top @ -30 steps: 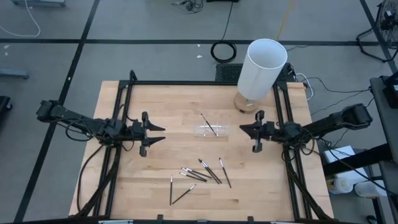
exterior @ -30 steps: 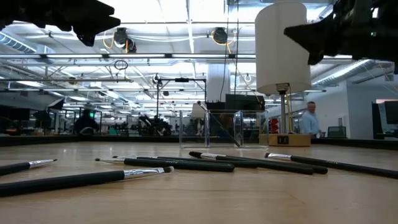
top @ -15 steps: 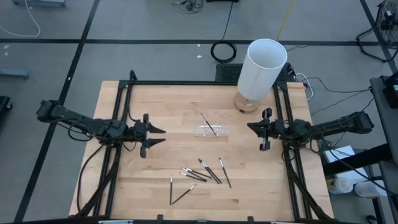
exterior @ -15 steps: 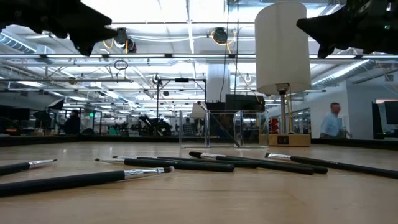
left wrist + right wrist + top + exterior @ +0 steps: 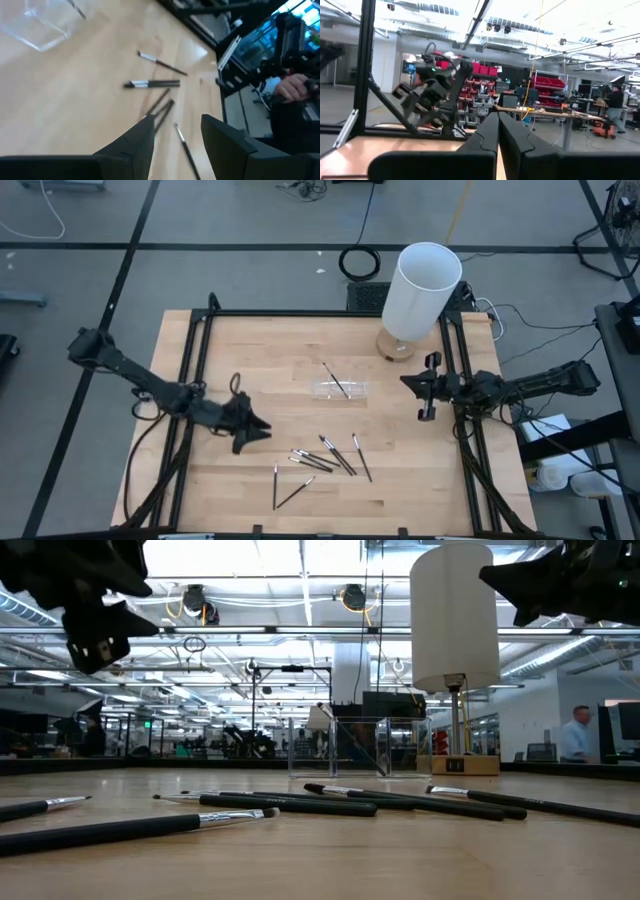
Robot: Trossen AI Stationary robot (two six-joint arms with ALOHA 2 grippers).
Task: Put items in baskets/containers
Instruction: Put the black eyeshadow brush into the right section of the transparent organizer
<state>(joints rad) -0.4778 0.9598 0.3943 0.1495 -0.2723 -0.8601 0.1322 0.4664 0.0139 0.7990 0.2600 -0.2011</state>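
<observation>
Several thin dark sticks with pale tips lie loose on the wooden table near its near edge, also in the low view and the left wrist view. One more stick lies slanted in the clear tray, its far end over the rim. My left gripper hovers open above the table just left of the loose sticks. My right gripper is shut and empty, in the air right of the tray.
A tall white cylinder on a round wooden base stands at the far right of the table, behind the tray. Black frame rails run along the table's left and right sides. A person's hand shows beyond the table's edge.
My left gripper has swung from left of the tray toward the near edge and to the right, coming down toward the loose sticks and turning as it went. My right gripper has drawn back a little toward the right edge. The sticks and tray have stayed put.
</observation>
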